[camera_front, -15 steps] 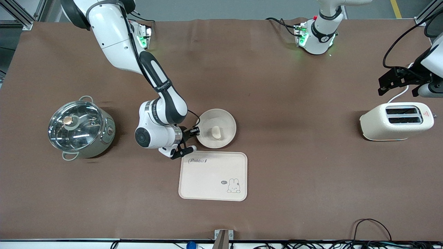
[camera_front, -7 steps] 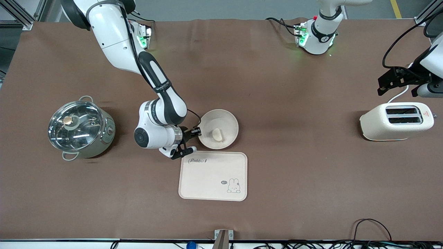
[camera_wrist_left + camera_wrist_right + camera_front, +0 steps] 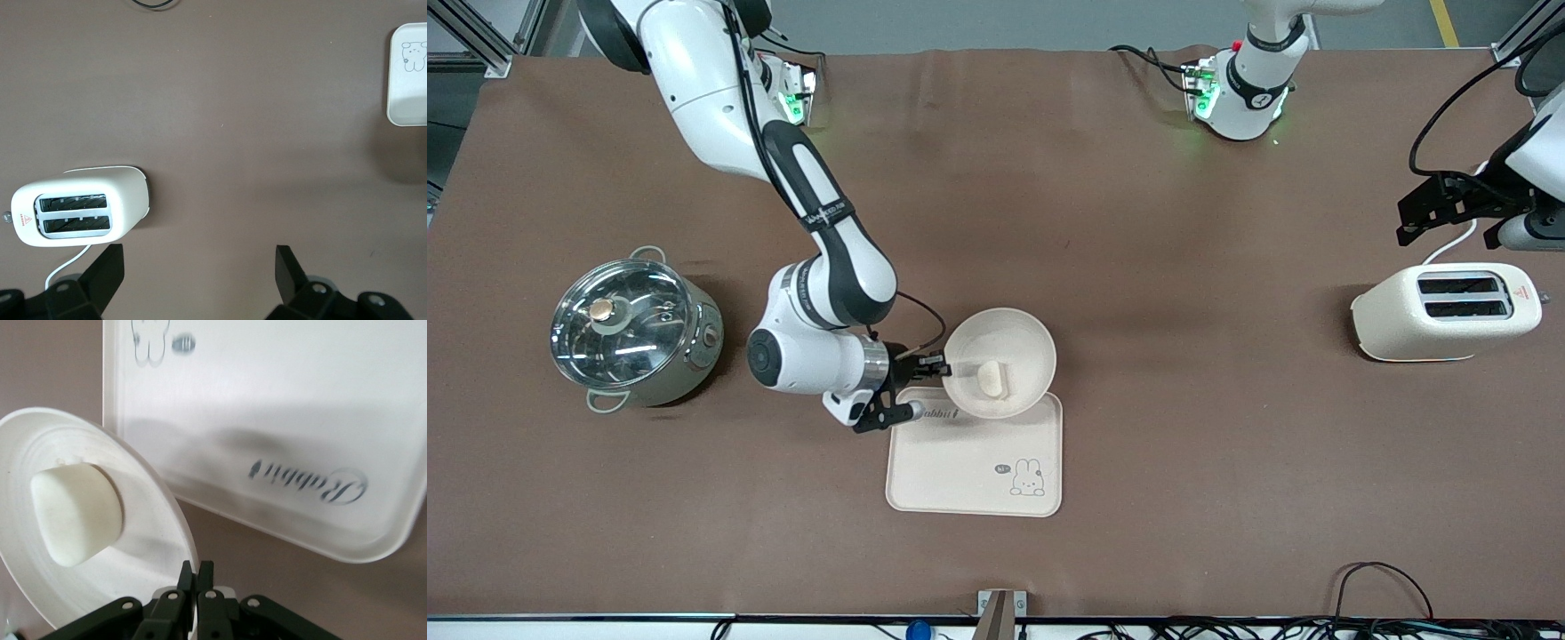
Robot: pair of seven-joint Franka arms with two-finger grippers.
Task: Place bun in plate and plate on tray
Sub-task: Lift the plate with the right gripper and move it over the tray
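Observation:
My right gripper (image 3: 940, 364) is shut on the rim of the round cream plate (image 3: 1024, 342) and holds it lifted and tilted over the tray's edge that is farther from the front camera. The pale bun (image 3: 991, 377) lies in the plate. In the right wrist view my right gripper (image 3: 197, 572) pinches the plate's rim (image 3: 175, 510), with the bun (image 3: 77, 512) inside. The cream tray (image 3: 960, 462) with "Rabbit" script and a cartoon rabbit lies flat on the table; it also shows in the right wrist view (image 3: 280, 400). My left gripper (image 3: 1427, 213) is open and empty above the table near the toaster, waiting.
A steel pot with a glass lid (image 3: 633, 324) stands toward the right arm's end. A cream toaster (image 3: 1448, 311) stands toward the left arm's end; it shows in the left wrist view (image 3: 80, 207) with its white cord. Cables lie along the front edge.
My right gripper has lifted the plate with the bun and carried it toward the front camera, from the table beside the tray to over the tray's edge. The left arm has not moved.

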